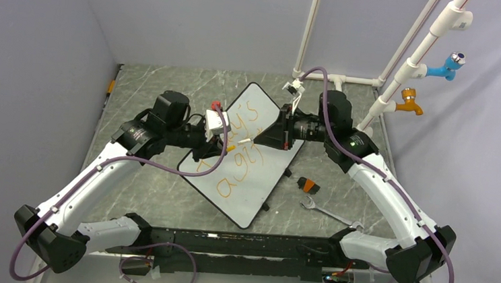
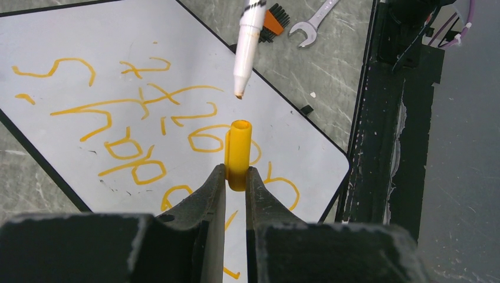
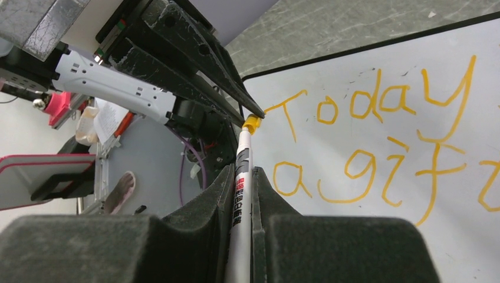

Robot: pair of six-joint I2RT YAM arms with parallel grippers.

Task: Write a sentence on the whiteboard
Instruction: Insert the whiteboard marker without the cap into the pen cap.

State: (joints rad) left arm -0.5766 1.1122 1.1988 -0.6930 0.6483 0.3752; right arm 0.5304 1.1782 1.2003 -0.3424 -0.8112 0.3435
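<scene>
The whiteboard (image 1: 257,199) lies tilted on the table between my arms. The sentence (image 1: 241,160) is in orange marker. In the right wrist view (image 3: 377,106) it reads "Today" over "a gift", with more cut off at the right. My left gripper (image 2: 236,171) is shut on a yellow marker cap (image 2: 239,150), open end pointing away. My right gripper (image 3: 242,177) is shut on a white marker (image 3: 242,194). The marker's tip (image 2: 239,93) hangs just short of the cap's mouth, above the whiteboard (image 2: 71,35). Both grippers meet over the board's middle (image 1: 244,143).
A silver wrench (image 1: 327,212) and a small orange-and-black tool (image 1: 308,184) lie right of the board. A black rail (image 1: 246,246) runs along the near edge. White pipes with a blue tap (image 1: 446,66) and an orange tap (image 1: 409,103) stand at the back right.
</scene>
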